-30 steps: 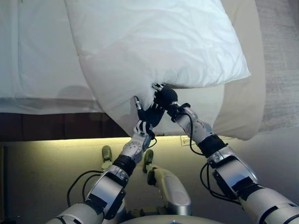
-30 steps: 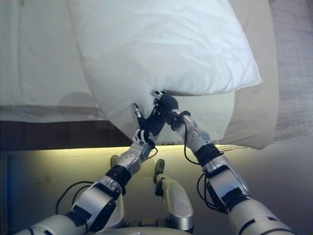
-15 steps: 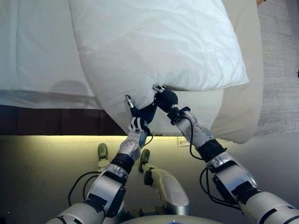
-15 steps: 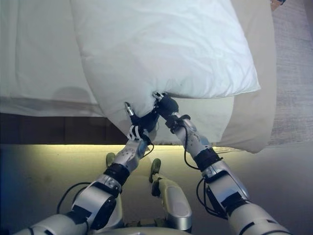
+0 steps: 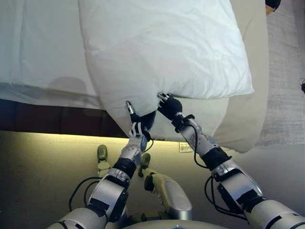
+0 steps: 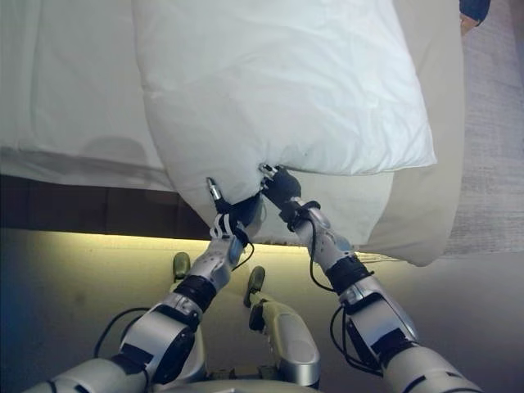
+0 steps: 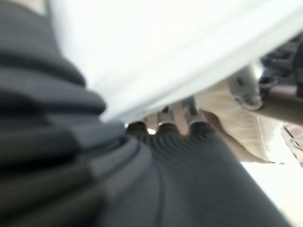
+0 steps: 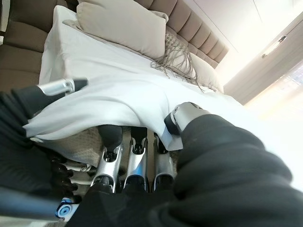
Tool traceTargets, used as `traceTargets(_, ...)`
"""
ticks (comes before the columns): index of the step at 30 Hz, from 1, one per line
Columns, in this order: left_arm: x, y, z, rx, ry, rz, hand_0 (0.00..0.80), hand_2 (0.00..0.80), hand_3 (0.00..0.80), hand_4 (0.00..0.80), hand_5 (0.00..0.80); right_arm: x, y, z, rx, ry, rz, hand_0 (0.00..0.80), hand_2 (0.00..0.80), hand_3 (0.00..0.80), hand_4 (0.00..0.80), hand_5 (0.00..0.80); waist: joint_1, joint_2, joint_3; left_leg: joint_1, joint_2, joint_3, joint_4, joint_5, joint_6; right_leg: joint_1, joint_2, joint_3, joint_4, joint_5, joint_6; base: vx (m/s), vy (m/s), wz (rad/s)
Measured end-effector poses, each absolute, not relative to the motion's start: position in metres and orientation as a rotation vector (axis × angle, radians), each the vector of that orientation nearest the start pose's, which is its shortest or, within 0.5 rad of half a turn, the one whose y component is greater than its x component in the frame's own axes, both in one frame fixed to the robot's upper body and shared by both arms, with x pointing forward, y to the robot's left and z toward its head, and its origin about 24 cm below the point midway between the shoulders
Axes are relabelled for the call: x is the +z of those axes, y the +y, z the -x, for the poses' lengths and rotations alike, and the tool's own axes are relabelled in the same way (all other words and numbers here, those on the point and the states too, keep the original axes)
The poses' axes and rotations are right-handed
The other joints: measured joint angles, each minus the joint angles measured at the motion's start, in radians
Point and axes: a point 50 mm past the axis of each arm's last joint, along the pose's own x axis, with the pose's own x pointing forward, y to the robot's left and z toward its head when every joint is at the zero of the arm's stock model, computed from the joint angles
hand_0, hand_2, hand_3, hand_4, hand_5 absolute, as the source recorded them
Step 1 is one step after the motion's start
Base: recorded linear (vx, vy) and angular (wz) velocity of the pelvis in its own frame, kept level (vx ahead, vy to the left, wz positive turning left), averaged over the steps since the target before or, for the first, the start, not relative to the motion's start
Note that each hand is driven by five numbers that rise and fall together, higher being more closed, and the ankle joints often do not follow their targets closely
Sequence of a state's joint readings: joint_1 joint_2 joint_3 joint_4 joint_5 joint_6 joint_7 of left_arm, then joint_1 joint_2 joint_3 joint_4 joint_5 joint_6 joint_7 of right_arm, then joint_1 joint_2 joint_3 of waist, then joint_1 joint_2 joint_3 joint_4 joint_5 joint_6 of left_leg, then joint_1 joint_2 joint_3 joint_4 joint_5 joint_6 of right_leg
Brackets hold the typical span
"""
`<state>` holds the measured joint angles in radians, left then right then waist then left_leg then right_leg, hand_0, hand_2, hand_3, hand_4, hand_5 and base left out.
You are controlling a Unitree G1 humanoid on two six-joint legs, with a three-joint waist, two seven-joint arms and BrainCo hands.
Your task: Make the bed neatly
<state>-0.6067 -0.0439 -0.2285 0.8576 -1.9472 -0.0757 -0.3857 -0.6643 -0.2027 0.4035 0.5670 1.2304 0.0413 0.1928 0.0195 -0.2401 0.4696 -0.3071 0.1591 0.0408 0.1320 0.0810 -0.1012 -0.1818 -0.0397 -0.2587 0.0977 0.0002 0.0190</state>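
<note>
— What's around the bed?
— A grey carpet (image 5: 286,71) on the right, and a dark base panel (image 5: 52,121) with warm yellow light glowing beneath.
— And farther back?
— A tufted brown headboard (image 8: 199,33); possibly a bright window (image 8: 289,61).

The 2 eye views look steeply down from the robot's head onto the near edge of the bed (image 5: 43,52) and the white duvet (image 5: 162,47), sharing almost the whole scene. The left wrist view sits very close under the duvet fold. The right wrist view looks from low along the bed toward the far headboard (image 8: 189,28) and pillows (image 8: 123,26).
</note>
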Motion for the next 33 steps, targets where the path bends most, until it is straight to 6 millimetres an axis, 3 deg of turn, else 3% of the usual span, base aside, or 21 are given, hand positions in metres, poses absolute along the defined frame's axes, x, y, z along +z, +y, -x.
traceTargets(10, 0.037, 0.075, -0.344, -0.173, 0.063, 1.76, 0.8, 0.8, 0.8, 0.8, 0.8, 0.089, -0.07, -0.349, 0.559, 0.166, -0.78, 0.8, 0.8, 0.8, 0.8, 0.8, 0.003, 0.001, 0.0, 0.0, -0.007, -0.004, -0.001, 0.001, 0.0, 0.002, -0.001, -0.001, -0.001, 0.0, 0.0, -0.005, 0.015, 0.01)
traceTargets(11, 0.037, 0.075, -0.344, -0.169, 0.065, 1.758, 0.8, 0.8, 0.8, 0.8, 0.8, 0.089, -0.07, -0.349, 0.555, 0.17, -0.773, 0.549, 0.549, 0.549, 0.549, 0.549, 0.004, 0.001, 0.001, 0.002, -0.008, -0.005, -0.002, 0.001, 0.0, 0.005, -0.002, -0.001, -0.002, 0.0, 0.0, -0.012, 0.018, 0.04)
traceTargets(12, 0.037, 0.076, -0.344, -0.162, 0.067, 1.756, 0.8, 0.8, 0.8, 0.8, 0.8, 0.087, -0.07, -0.349, 0.549, 0.175, -0.763, 0.0, 0.0, 0.0, 0.0, 0.0, 0.006, 0.003, 0.002, 0.008, -0.009, -0.008, -0.004, 0.001, 0.0, 0.011, -0.002, -0.001, -0.004, 0.0, 0.0, -0.015, 0.029, 0.03)
traceTargets(18, 0.032, 0.106, -0.346, -0.08, 0.025, 1.698, 0.8, 0.8, 0.8, 0.8, 0.8, 0.072, -0.076, -0.343, 0.524, 0.225, -0.708, 0.0, 0.0, 0.0, 0.0, 0.0, 0.021, 0.012, 0.004, 0.053, -0.014, -0.008, -0.023, 0.002, -0.001, 0.054, -0.005, -0.001, -0.02, -0.002, -0.002, -0.006, 0.065, 0.01)
traceTargets(21, 0.027, 0.11, -0.344, -0.059, 0.025, 1.689, 0.8, 0.8, 0.8, 0.8, 0.8, 0.055, -0.079, -0.339, 0.502, 0.293, -0.684, 0.0, 0.0, 0.0, 0.0, 0.0, 0.019, 0.036, 0.002, 0.076, -0.025, -0.005, -0.046, 0.011, 0.007, 0.066, -0.017, -0.001, -0.021, -0.001, 0.002, 0.001, 0.137, 0.03)
traceTargets(26, 0.014, 0.116, -0.333, -0.023, 0.038, 1.696, 0.8, 0.8, 0.8, 0.8, 0.8, 0.006, -0.102, -0.318, 0.404, 0.443, -0.668, 0.0, 0.0, 0.0, 0.0, 0.0, 0.016, 0.11, -0.023, 0.129, -0.047, 0.006, -0.096, 0.022, 0.021, 0.109, -0.039, 0.0, -0.05, 0.004, 0.019, 0.011, 0.183, 0.02)
traceTargets(30, 0.005, 0.124, -0.319, -0.002, 0.01, 1.737, 0.8, 0.8, 0.8, 0.8, 0.8, -0.046, -0.132, -0.282, 0.286, 0.605, -0.67, 0.0, 0.0, 0.0, 0.0, 0.0, 0.008, 0.171, -0.058, 0.179, -0.066, 0.011, -0.137, 0.029, 0.031, 0.152, -0.055, -0.001, -0.08, 0.009, 0.032, 0.027, 0.193, 0.03)
traceTargets(33, -0.001, 0.135, -0.313, 0.048, -0.022, 1.774, 0.8, 0.8, 0.8, 0.8, 0.8, -0.069, -0.146, -0.26, 0.23, 0.684, -0.686, 0.0, 0.0, 0.0, 0.0, 0.0, -0.009, 0.205, -0.09, 0.209, -0.074, 0.013, -0.158, 0.031, 0.033, 0.184, -0.059, -0.001, -0.105, 0.015, 0.04, 0.106, 0.161, 0.0)
